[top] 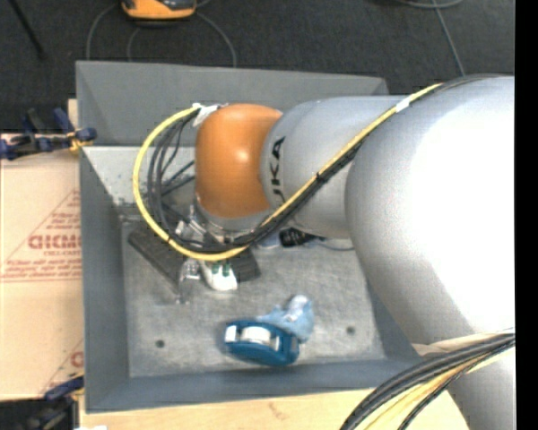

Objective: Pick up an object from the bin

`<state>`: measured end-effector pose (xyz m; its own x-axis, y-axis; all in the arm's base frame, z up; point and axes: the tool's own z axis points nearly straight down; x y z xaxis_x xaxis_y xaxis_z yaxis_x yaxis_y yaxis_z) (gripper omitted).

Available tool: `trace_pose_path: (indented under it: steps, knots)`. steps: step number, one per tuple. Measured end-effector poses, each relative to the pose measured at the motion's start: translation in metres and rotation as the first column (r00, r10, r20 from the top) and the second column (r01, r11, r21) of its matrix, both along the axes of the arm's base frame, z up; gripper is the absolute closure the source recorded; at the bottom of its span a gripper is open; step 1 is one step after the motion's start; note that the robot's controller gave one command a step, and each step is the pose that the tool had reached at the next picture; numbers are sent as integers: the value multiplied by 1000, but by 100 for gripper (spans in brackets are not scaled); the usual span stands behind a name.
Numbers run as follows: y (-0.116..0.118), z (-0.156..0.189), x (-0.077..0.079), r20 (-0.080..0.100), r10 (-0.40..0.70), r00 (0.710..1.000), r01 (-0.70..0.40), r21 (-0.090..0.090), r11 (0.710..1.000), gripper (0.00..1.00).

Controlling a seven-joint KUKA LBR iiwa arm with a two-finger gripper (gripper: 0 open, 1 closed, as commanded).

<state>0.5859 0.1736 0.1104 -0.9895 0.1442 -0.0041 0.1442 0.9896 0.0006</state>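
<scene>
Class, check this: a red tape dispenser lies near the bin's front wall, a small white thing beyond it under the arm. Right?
The tape dispenser is blue, not red. The camera view shows it near the bin's front wall, the small white thing beyond it under the arm.

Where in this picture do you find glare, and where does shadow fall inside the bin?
Camera view: strong glare on the silver arm, a softer sheen on its orange cover. Same view: shadow darkens the floor of the bin under the wrist, while the blue thing lies on brighter floor.
</scene>
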Motion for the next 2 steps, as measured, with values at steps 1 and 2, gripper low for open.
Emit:
trace_pose_path:
  steps: [1,2]
  knots:
    - [4,-24,26,4,-330,944,330,11,944,0]
    - [3,-31,27,22,-74,997,74,12,997,100]
